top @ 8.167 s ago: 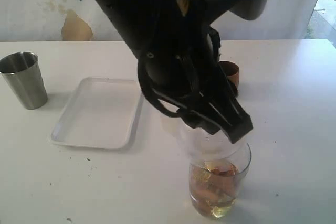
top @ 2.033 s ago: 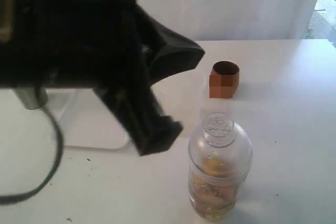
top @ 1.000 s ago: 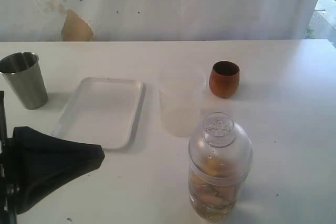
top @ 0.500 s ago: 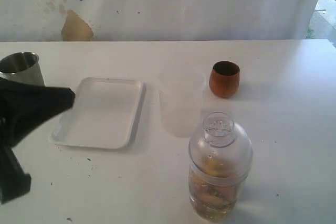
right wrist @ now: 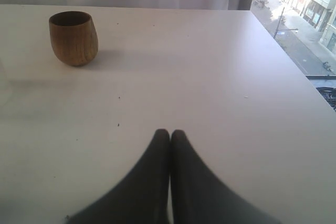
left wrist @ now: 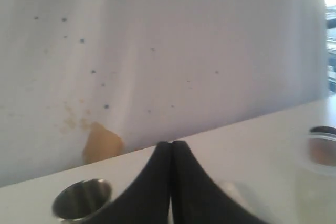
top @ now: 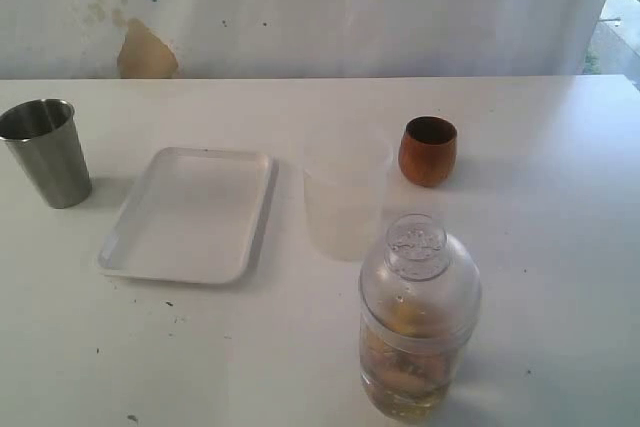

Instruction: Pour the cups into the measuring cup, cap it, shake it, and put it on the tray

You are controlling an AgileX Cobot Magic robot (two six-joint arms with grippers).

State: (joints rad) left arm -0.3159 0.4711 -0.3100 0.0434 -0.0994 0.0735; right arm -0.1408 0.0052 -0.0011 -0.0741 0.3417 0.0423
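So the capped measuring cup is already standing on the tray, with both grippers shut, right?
No: in the exterior view the capped measuring cup stands on the table, off the tray. The left gripper and right gripper are shut.

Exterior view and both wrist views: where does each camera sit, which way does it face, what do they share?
Exterior view: raised, opposite the wall, looking down at tray and capped measuring cup; no arm shows.
Left wrist view: raised over the table, facing the wall; shut left end effector shows.
Right wrist view: low, looking across the table; shut right end effector shows.
Shared: steel tumbler, exterior and left; wooden cup, exterior and right.
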